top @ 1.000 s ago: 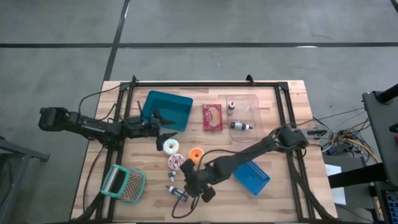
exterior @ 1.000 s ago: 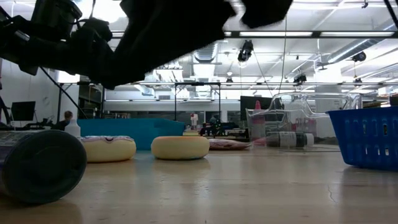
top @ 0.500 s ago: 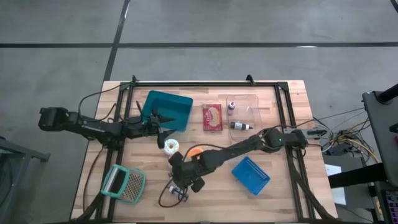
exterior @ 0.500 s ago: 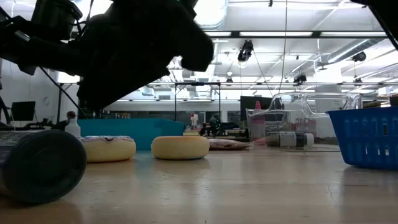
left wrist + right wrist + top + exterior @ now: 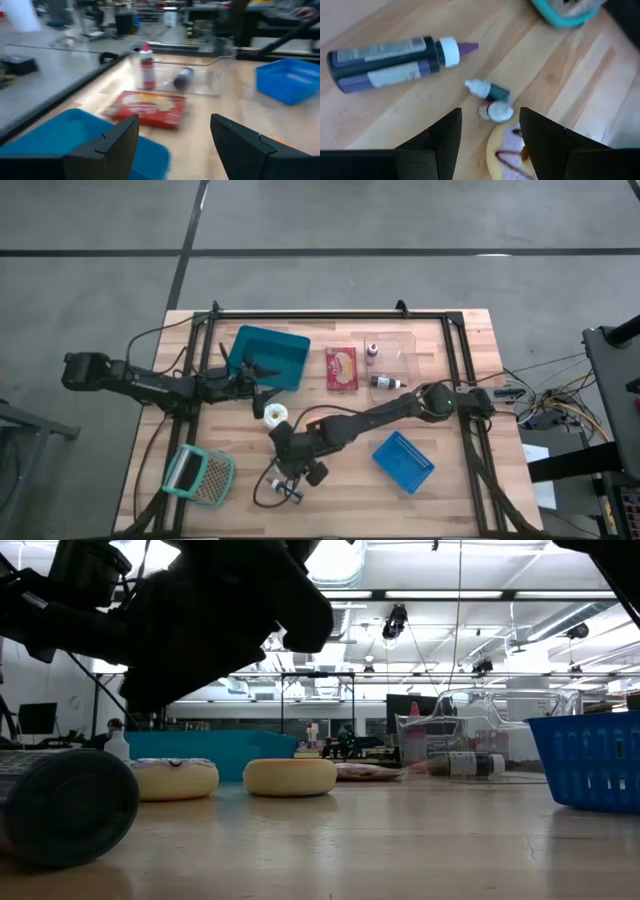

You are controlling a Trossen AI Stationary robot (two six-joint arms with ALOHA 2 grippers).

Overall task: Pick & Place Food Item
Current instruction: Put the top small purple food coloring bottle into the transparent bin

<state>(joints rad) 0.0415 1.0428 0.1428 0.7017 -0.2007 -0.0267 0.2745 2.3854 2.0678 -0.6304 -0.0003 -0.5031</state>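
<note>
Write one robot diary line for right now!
right gripper: open, over pink donut | left gripper: open, beside teal bin

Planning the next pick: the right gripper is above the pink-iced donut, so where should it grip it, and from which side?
Come from straight above. The pink-iced donut lies flat on the table, so span its ring across the outer edge. The right gripper is open and nearly over it. Mind the small dropper bottles close beside it.

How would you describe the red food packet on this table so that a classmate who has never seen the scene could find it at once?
Start at the far edge of the wooden table, seen from above. Between the teal bin and the clear plastic tray lies the red food packet. It is the only flat red rectangle there, with a pale picture on its face, lying directly on the wood.
</note>
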